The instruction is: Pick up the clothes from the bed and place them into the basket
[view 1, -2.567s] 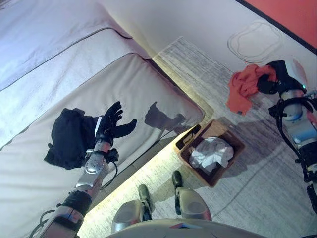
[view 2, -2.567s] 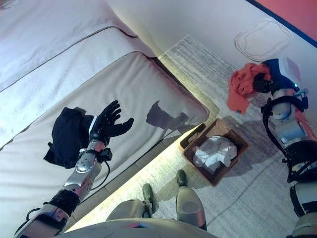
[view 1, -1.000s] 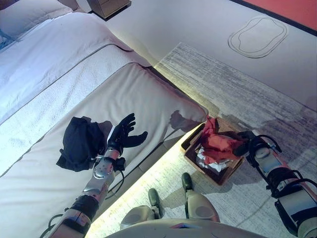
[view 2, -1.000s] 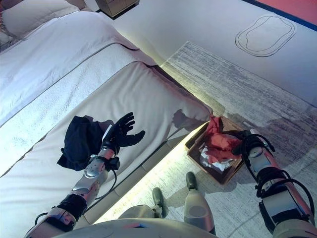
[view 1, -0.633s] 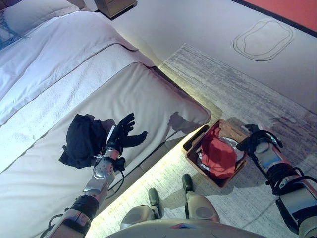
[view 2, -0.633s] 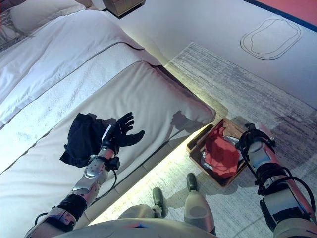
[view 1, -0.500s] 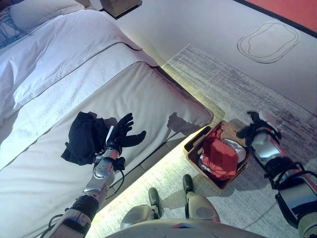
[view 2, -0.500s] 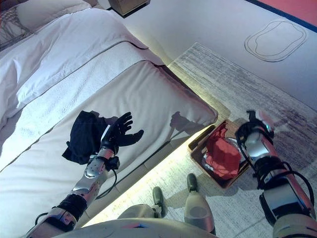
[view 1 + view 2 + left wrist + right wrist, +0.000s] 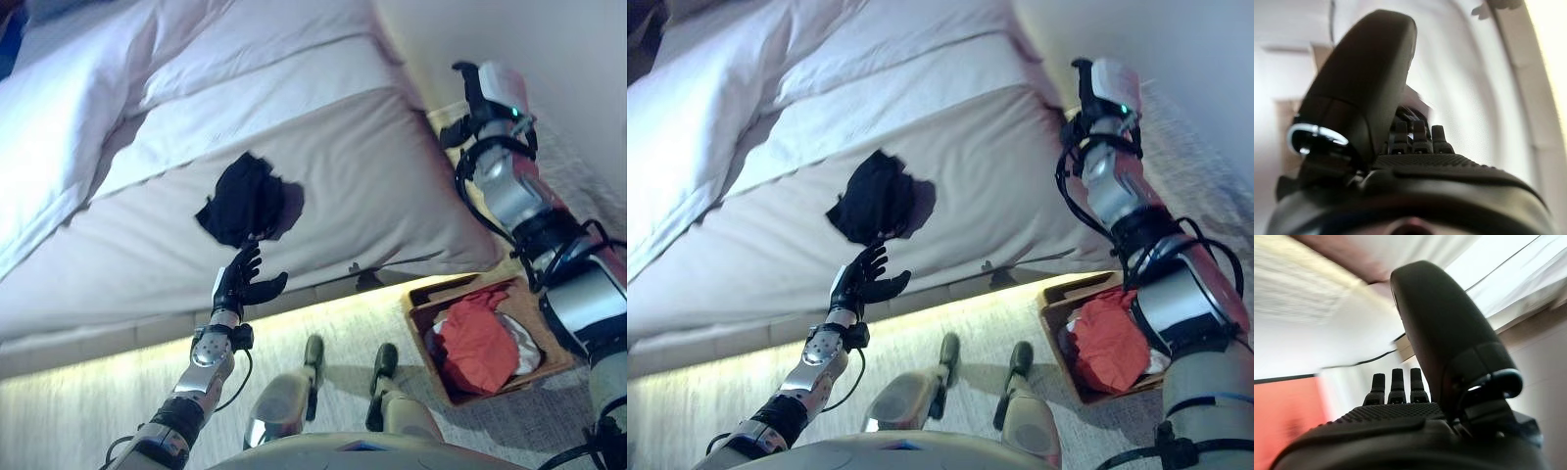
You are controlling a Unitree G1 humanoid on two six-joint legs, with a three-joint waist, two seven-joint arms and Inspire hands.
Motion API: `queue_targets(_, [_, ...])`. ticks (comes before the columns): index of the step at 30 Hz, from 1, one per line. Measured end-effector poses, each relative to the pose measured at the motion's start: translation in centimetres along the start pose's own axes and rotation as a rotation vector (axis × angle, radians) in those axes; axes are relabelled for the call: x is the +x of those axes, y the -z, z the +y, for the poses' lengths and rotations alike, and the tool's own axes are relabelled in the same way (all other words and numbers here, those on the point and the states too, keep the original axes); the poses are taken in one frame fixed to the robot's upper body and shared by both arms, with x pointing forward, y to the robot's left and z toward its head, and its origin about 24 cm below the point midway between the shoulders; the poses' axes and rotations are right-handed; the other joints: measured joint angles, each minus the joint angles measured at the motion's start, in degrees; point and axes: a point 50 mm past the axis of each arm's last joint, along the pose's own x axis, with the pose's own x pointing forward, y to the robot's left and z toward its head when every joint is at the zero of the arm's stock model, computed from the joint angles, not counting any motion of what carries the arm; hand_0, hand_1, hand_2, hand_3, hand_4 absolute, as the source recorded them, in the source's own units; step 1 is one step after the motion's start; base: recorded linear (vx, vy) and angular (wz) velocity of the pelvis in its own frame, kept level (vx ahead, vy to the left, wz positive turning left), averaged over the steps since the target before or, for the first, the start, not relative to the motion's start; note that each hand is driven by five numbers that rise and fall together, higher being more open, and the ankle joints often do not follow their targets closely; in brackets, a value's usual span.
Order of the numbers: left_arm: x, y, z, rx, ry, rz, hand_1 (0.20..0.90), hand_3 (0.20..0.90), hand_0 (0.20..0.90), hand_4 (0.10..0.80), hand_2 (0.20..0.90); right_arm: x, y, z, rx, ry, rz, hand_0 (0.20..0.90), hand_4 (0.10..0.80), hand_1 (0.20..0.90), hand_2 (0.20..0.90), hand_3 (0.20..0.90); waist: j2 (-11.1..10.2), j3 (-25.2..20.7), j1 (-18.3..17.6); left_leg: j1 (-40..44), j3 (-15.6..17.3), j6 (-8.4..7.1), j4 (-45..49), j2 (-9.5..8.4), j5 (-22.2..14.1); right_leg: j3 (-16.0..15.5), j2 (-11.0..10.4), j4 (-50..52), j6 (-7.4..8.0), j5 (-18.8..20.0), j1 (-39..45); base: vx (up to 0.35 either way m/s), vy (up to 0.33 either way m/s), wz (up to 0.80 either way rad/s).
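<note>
A black garment (image 9: 245, 199) lies crumpled on the beige bed (image 9: 382, 176). My left hand (image 9: 243, 282) is open and empty at the bed's front edge, just short of the garment; its straight fingers show in the left wrist view (image 9: 1415, 139). My right hand (image 9: 472, 86) is raised over the bed's right corner, open and empty, with straight fingers in the right wrist view (image 9: 1393, 382). A red garment (image 9: 477, 341) lies in the brown basket (image 9: 419, 305) on the floor at the lower right, on top of a white cloth (image 9: 527, 345).
A white duvet (image 9: 78, 88) covers the far left of the bed. A lit strip runs under the bed's front edge (image 9: 323, 305). A grey rug (image 9: 78, 411) lies on the floor under the basket.
The camera has swung towards the bed. My right arm has moved from the basket to the bed's right corner, leaving the red garment in the basket. The left hand stays open.
</note>
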Motion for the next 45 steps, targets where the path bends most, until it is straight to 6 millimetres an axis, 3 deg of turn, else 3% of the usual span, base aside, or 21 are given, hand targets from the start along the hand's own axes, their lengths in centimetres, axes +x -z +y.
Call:
queue_targets(3, [0.2,-0.5,0.5,0.045,0.015,-0.018,0.900,0.900,0.900,0.800,0.900,0.9,-0.9,-1.7,-0.037,0.038,-0.013,0.900,0.800,0.900,0.900,0.900,-0.1,4.3,2.8,-4.0,-2.7,-0.46,2.4,-0.91,-0.2,-2.6,-2.6,11.8,-0.80,-5.6,-6.7,-0.056,-0.022,0.58])
queue_targets(4, [0.2,-0.7,0.7,0.060,0.017,-0.025,0.900,0.900,0.900,0.800,0.900,1.1,-1.0,-2.1,-0.038,0.050,-0.005,0.900,0.800,0.900,0.900,0.900,-0.5,6.1,4.2,-5.3,-3.8,-1.39,3.6,-1.70,-1.1,-3.6,-4.3,17.6,-1.08,-8.5,-9.3,0.015,-0.030,0.59])
queue_targets(6, [0.3,-1.1,1.1,0.072,0.015,-0.043,0.900,0.900,0.900,0.800,0.900,1.3,-1.3,-2.9,-0.035,0.067,-0.002,0.900,0.800,0.900,0.900,0.900,-1.1,8.9,6.1,-6.9,-5.3,-1.12,5.5,-3.44,-1.1,-4.1,-6.9,23.1,-1.73,-11.6,-11.7,-0.046,0.017,0.60])
queue_targets(11, [-0.1,-1.8,1.2,0.064,0.039,-0.077,0.900,0.900,0.900,0.800,0.900,1.6,-1.8,-3.7,-0.029,0.076,0.012,0.900,0.800,0.900,0.900,0.900,-1.5,11.1,10.2,-11.7,-9.1,-0.95,10.3,-6.42,-1.3,-7.5,-10.8,30.8,-2.25,-15.3,-15.2,-0.015,0.019,0.54])
queue_targets(17, [-0.5,-3.8,0.0,0.025,0.121,-0.188,0.900,0.900,0.900,0.800,0.900,2.2,-3.0,-6.0,-0.010,0.135,0.008,0.900,0.800,0.900,0.900,0.900,-1.7,11.2,11.5,-19.4,-10.8,0.22,19.4,-8.60,-4.2,-10.0,-13.1,36.5,-2.42,-17.8,-19.1,0.008,0.012,0.32])
queue_targets(22, [-0.9,-4.9,-0.3,-0.040,0.144,-0.236,0.900,0.900,0.900,0.800,0.900,2.4,-3.2,-6.6,0.009,0.143,0.019,0.900,0.800,0.900,0.900,0.900,-1.8,11.2,11.7,-25.6,-11.0,1.41,27.4,-10.14,-7.6,-10.1,-14.3,41.6,-2.79,-19.9,-23.2,0.032,0.019,0.10])
queue_targets(26, [-1.5,-4.5,0.1,-0.085,0.133,-0.236,0.900,0.900,0.900,0.800,0.900,2.4,-3.2,-6.2,0.028,0.107,0.027,0.900,0.800,0.900,0.900,0.900,-1.9,11.2,11.8,-29.9,-11.0,1.47,32.1,-10.56,-9.0,-10.1,-14.8,44.6,-2.54,-20.7,-26.4,0.055,0.036,0.05])
queue_targets(30, [-2.1,-3.8,0.5,-0.113,0.120,-0.221,0.900,0.900,0.900,0.800,0.900,2.4,-3.6,-5.2,0.027,0.019,0.022,0.900,0.800,0.900,0.900,0.900,-1.9,11.2,11.7,-34.2,-10.8,1.41,33.3,-10.79,-9.1,-9.7,-15.1,46.2,-2.55,-20.7,-30.5,0.014,0.042,0.10])
queue_targets(35, [-2.8,-4.8,0.4,-0.133,0.144,-0.290,0.900,0.900,0.900,0.800,0.900,2.5,-3.1,-4.7,0.077,-0.024,0.049,0.900,0.800,0.900,0.900,0.900,-2.0,11.2,12.4,-38.5,-10.9,1.65,33.2,-10.32,-8.9,-9.5,-14.9,46.7,-2.55,-20.7,-34.7,-0.043,0.004,0.18])
queue_targets(40, [-2.9,-5.3,0.5,-0.133,0.147,-0.319,0.900,0.900,0.900,0.800,0.900,3.0,-4.1,-5.8,0.176,-0.019,0.019,0.900,0.800,0.900,0.900,0.900,-2.0,11.2,12.4,-40.8,-10.6,1.64,34.6,-10.42,-8.9,-8.6,-14.7,48.1,-2.55,-20.7,-37.0,-0.025,0.004,-0.04])
queue_targets(41, [-2.9,-5.3,0.5,-0.134,0.146,-0.320,0.900,0.900,0.900,0.800,0.900,3.1,-4.2,-5.8,0.207,-0.026,0.019,0.869,0.764,0.869,0.869,0.864,-2.0,11.2,12.4,-41.0,-10.6,1.64,34.9,-10.46,-8.9,-8.6,-14.5,48.2,-2.55,-20.7,-37.1,-0.031,-0.006,-0.05])
queue_targets(42, [-2.9,-5.3,0.5,-0.134,0.146,-0.321,0.900,0.900,0.900,0.800,0.900,3.1,-4.2,-5.9,0.221,-0.026,0.019,0.764,0.641,0.764,0.764,0.741,-2.0,11.2,12.4,-41.1,-10.6,1.64,35.1,-10.40,-8.9,-8.6,-14.3,48.2,-2.55,-20.7,-37.2,-0.043,-0.026,-0.04])
queue_targets(43, [-2.9,-5.4,0.5,-0.134,0.146,-0.324,0.900,0.900,0.900,0.800,0.900,3.2,-4.4,-6.1,0.255,-0.018,0.015,0.300,0.100,0.300,0.300,0.200,-2.0,11.2,12.4,-41.6,-10.8,1.64,35.2,-10.26,-8.9,-8.8,-14.1,48.3,-2.55,-20.7,-37.6,-0.043,-0.033,-0.02])
queue_targets(45, [-2.9,-5.4,0.5,-0.135,0.151,-0.328,0.900,0.900,0.900,0.800,0.900,3.3,-4.2,-6.6,0.289,0.015,0.016,0.300,0.100,0.300,0.300,0.200,-2.0,11.2,12.4,-42.3,-10.8,1.64,35.5,-10.38,-8.9,-8.7,-14.3,49.0,-2.57,-20.7,-38.5,-0.039,-0.043,0.04])
